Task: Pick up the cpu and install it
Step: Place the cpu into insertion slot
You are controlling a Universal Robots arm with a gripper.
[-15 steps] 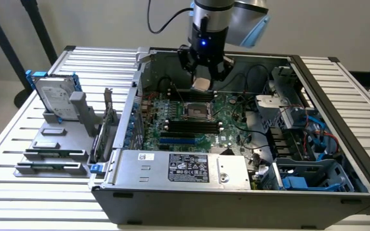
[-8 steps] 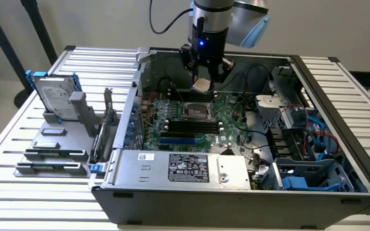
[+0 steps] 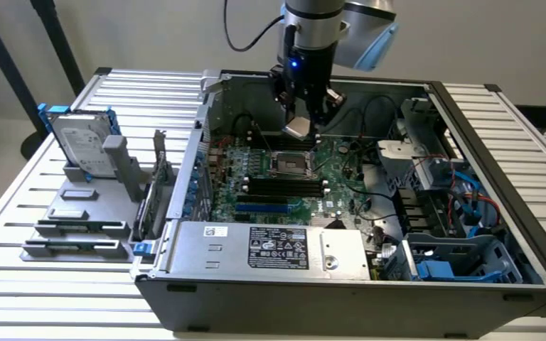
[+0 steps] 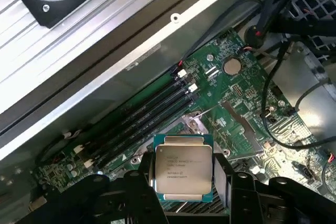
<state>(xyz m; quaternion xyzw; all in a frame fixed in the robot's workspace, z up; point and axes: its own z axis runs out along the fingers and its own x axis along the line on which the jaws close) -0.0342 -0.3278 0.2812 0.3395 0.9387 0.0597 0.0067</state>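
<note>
One chip carries all the risk. At the exterior view's left, a hard drive (image 3: 82, 142) in its blue frame stands on a grey rack (image 3: 74, 231) on the slatted tabletop (image 3: 26, 298), well apart from the work. Further right, inside the open computer case (image 3: 349, 288), the tool (image 3: 300, 125) hangs over the motherboard's empty socket (image 3: 290, 165). Its jaws are set wide yet closed on the cpu (image 3: 296, 129), pinching two opposite edges. The cpu seems to hang tilted; set down askew or off-centre, it could bend socket pins or slip from that thin grip. Rightmost, blue cables (image 3: 472, 195) lie well clear.
</note>
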